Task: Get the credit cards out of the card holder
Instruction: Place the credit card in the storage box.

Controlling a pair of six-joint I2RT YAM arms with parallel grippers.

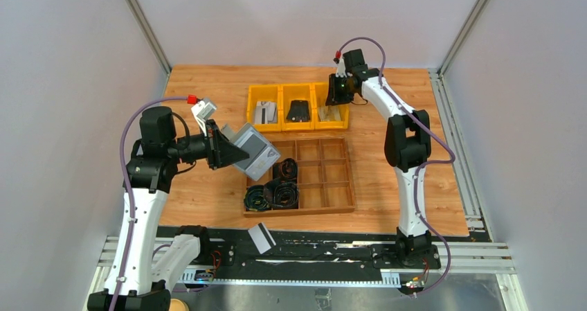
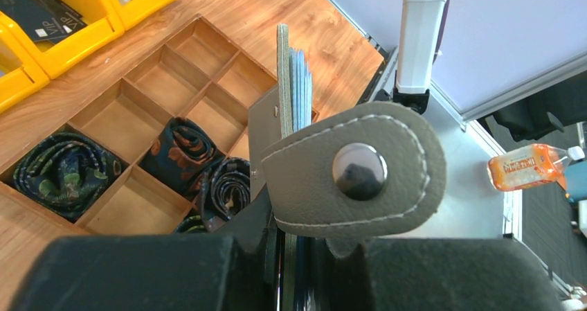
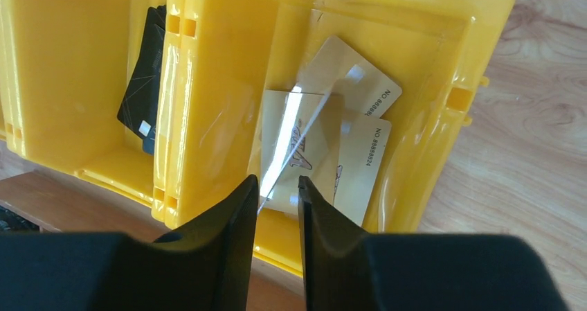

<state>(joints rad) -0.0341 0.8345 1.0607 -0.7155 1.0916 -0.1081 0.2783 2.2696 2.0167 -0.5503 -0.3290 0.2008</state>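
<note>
– Looking at the right claw (image 3: 277, 183), is it holding something?
– Its jaws stand a little apart, and one card (image 3: 289, 138) is on edge in the gap, over the right yellow bin (image 3: 457, 96) at the far edge of the desk (image 1: 208, 89). I judge it is being let go. Other cards (image 3: 363, 93) lie flat in that bin.
– And the left claw (image 1: 235, 152)?
– It is closed on the card holder (image 1: 256, 150) and holds it in the air, above the far left corner of the wooden tray (image 1: 339, 207). The flap (image 2: 353, 172) is open.
– So how far is the task?
– Partly done, I think. What looks like a card lies in the left bin (image 1: 253, 120), and a striped card (image 1: 261, 237) is on the black rail (image 1: 332, 245) at the near edge. But several credit cards (image 2: 300, 89) stand in the holder, so more pulls are left.
</note>
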